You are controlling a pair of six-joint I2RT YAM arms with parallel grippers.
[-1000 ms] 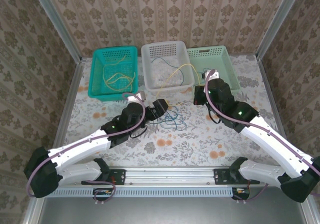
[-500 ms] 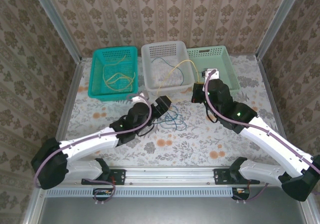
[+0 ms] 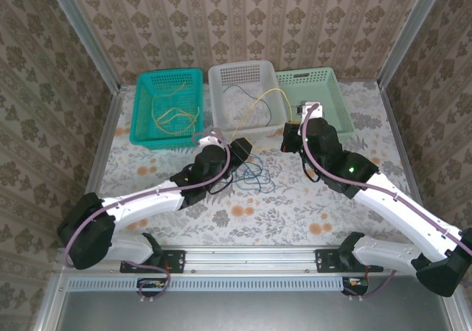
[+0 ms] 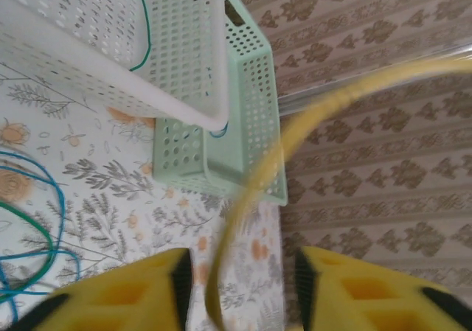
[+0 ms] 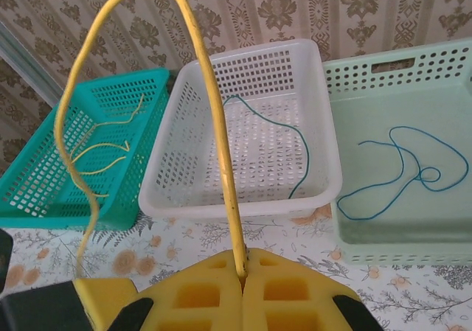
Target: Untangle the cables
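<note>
Three baskets are standing in a row: a teal basket, a white basket and a pale green basket. One yellow cable is arching up; one dark green cable and one blue cable are lying in baskets; the tangle is defying any strand count.

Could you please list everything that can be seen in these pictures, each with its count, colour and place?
table: one, floral cloth, under everything
teal basket: one, teal, far left
white basket: one, white, far middle
green basket: one, pale green, far right
short yellow cables: at least two, yellow, in teal basket
long yellow cable: one, yellow, arching between the grippers
green cable: one, dark green, in white basket
blue cable: one, blue, in green basket
tangle: count unclear, blue and green, on table before white basket
left gripper: one, yellow fingers, open around long yellow cable
right gripper: one, yellow fingers, shut on long yellow cable
</note>
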